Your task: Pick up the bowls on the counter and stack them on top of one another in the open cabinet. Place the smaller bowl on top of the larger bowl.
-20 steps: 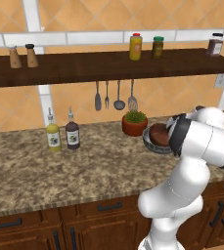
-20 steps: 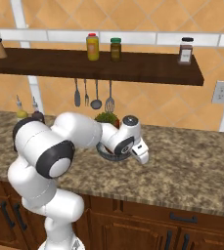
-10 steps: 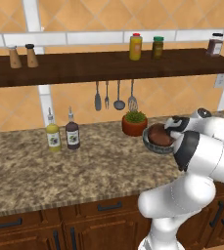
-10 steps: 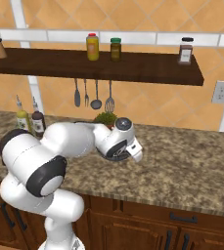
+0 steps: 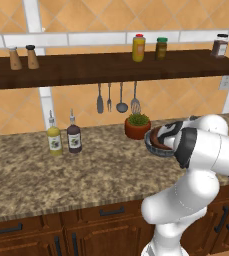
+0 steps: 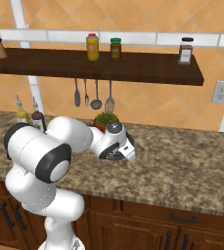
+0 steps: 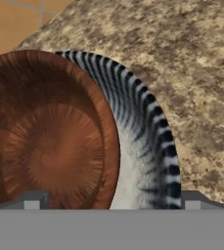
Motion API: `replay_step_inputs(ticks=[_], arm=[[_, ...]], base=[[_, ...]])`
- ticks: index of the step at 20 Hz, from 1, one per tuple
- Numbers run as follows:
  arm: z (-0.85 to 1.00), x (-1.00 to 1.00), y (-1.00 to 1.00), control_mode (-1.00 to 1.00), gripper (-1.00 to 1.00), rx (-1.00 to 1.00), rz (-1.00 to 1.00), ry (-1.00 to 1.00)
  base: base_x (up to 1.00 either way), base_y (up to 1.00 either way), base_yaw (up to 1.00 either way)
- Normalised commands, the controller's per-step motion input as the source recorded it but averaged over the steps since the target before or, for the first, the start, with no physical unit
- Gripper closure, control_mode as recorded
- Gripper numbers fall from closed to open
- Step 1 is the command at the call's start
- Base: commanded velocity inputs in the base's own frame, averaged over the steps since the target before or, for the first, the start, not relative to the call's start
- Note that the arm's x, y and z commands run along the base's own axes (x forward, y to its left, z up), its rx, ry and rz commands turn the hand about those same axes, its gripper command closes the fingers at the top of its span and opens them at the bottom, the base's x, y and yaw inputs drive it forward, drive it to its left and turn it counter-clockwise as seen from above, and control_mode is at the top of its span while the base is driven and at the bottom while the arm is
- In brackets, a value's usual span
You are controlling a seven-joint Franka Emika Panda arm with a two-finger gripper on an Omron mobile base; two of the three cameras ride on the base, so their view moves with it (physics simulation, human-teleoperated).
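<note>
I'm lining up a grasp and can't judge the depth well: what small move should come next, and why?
Probably ease the open gripper a little further down, then close. In the hand view its fingertips straddle both bowls: the smaller bowl already sits inside the larger bowl, which is on the counter, so one fingertip could take the larger bowl's striped rim.

Light is even and bright across all views, flat and warm, with no single visible source. Soft glossy highlights sit on the white arm point(image 5: 206, 150). The shelf point(image 6: 99, 66) casts only a faint shadow on the tiled wall point(image 5: 76, 100). Textures look slightly soft and pixelated up close, especially the granite surface point(image 7: 191, 73). No glare, no edge distortion.
</note>
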Motion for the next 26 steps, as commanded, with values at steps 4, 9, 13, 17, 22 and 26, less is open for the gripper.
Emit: replay_step_inputs(ticks=[4, 9, 13, 17, 22, 26], arm=[[0.0, 0.0, 0.0, -1.0, 1.0, 0.0, 0.0, 0.0], [0.0, 0.0, 0.0, -1.0, 1.0, 0.0, 0.0, 0.0], [0.09, -0.17, 0.0, -1.0, 1.0, 0.0, 0.0, -0.02], [0.53, -0.59, 0.0, -1.0, 1.0, 0.02, 0.0, -0.22], [0.86, -0.84, 0.0, -1.0, 1.0, 0.04, 0.0, -0.27], [1.0, -0.84, 0.0, -1.0, 1.0, 0.0, 0.0, -0.14]], base=[[0.0, 0.0, 0.0], [0.0, 0.0, 0.0], [0.0, 0.0, 0.0], [0.0, 0.0, 0.0], [0.0, 0.0, 0.0], [0.0, 0.0, 0.0]])
